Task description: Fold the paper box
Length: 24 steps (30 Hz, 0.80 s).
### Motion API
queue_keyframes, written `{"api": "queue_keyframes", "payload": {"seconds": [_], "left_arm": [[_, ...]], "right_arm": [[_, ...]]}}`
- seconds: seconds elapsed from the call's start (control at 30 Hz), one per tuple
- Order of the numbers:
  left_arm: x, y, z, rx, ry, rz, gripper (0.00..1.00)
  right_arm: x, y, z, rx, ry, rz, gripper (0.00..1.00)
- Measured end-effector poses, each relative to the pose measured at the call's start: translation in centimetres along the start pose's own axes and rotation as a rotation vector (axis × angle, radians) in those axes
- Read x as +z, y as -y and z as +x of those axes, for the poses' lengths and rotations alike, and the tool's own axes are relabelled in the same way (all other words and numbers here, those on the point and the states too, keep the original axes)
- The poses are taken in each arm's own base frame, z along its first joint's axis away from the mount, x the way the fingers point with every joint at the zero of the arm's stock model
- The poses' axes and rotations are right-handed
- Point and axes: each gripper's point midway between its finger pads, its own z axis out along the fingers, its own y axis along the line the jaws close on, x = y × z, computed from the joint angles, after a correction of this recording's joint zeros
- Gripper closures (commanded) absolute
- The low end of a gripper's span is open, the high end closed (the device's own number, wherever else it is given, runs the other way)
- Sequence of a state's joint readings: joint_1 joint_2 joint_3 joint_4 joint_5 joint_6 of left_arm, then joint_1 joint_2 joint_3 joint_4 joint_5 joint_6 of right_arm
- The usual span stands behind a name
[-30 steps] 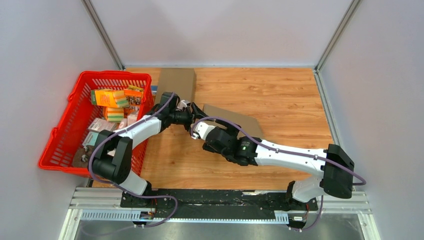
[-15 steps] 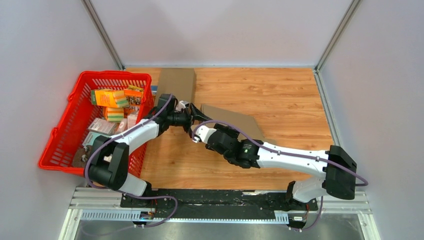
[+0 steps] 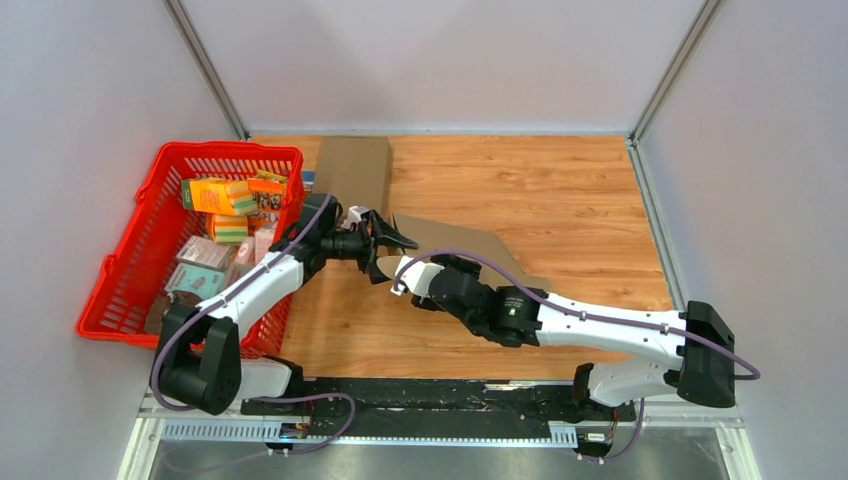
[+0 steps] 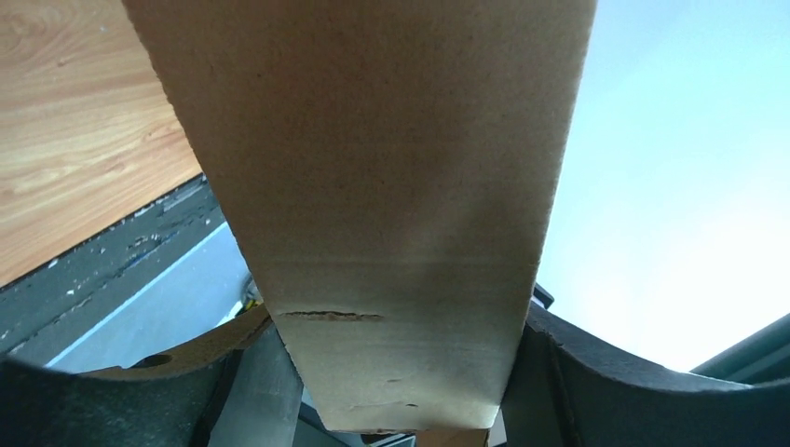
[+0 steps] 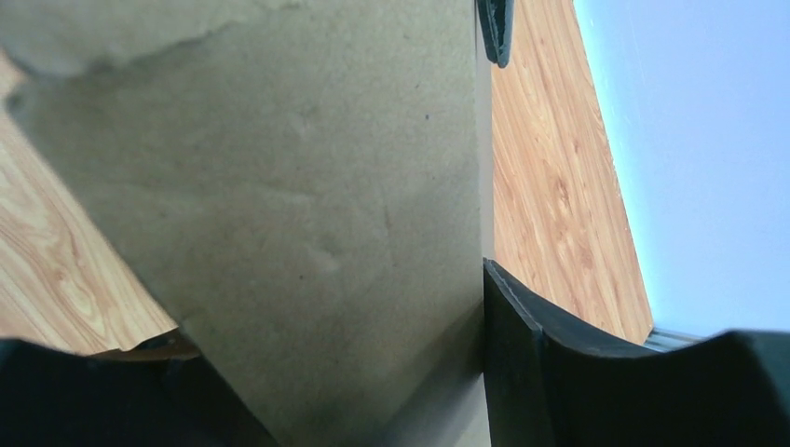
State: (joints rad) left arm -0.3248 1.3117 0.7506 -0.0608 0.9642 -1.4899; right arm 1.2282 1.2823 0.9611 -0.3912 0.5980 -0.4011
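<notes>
From above, the paper box (image 3: 470,247) is held up as a flattened brown sheet above the wooden desk (image 3: 560,200), a little left of the middle. The left arm (image 3: 270,275) reaches in from the left. The left fingers (image 3: 398,236) are spread wide apart at the box's left end. The right arm (image 3: 600,322) stretches across the desk from the right, and its wrist meets the near left corner of the box, just below the left arm's wrist. A second cardboard sheet (image 3: 352,168) lies flat near the back edge, apart from the box. A red basket (image 3: 228,147) stands at the far left, with an orange packet (image 3: 215,195) among other small packs inside.

The left wrist view shows a brown flap of the box (image 4: 391,186) running up between the left fingers (image 4: 606,382) and filling the gap between them. The fingers stand apart on either side of it. I cannot tell if they press on its edges. Wood of the desk (image 4: 65,112) shows at the upper left.

In the right wrist view the box (image 5: 279,233) fills the space between the right fingers (image 5: 540,372). They are clamped on it, and the inner face of one lies flush against a folded edge of the cardboard. The desk (image 5: 550,186) shows beyond.
</notes>
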Motion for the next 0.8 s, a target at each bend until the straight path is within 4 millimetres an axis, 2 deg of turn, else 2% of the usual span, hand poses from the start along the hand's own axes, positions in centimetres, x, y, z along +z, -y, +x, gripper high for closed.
{"api": "queue_keyframes", "payload": {"seconds": [0.2, 0.37, 0.43, 0.53, 0.6, 0.7, 0.8], "left_arm": [[-2.0, 0.0, 0.5, -0.017, 0.034, -0.037, 0.26], [-3.8, 0.6, -0.3, -0.002, 0.119, -0.088, 0.25], [-4.0, 0.0, -0.5, -0.017, 0.133, -0.110, 0.25], [-4.7, -0.8, -0.9, -0.011, 0.167, -0.157, 0.30], [-5.6, -0.2, -1.7, 0.039, 0.217, -0.178, 0.33], [-7.2, 2.2, -2.6, 0.208, 0.308, -0.182, 0.38], [-8.5, 3.9, -2.3, 0.414, 0.381, -0.153, 0.41]], "right_arm": [[-0.6, -0.6, -0.6, 0.012, 0.040, 0.005, 0.57], [-1.5, 1.3, 1.8, 0.005, -0.034, 0.104, 0.57], [-1.6, 2.1, 2.4, 0.010, -0.061, 0.143, 0.57], [-1.7, 2.1, 3.0, 0.021, -0.086, 0.146, 0.57], [-1.9, 1.6, 3.8, 0.028, -0.115, 0.109, 0.56], [-2.2, 0.9, 4.7, 0.064, -0.170, 0.008, 0.56], [-2.7, 1.9, 4.6, 0.131, -0.211, -0.078, 0.56]]}}
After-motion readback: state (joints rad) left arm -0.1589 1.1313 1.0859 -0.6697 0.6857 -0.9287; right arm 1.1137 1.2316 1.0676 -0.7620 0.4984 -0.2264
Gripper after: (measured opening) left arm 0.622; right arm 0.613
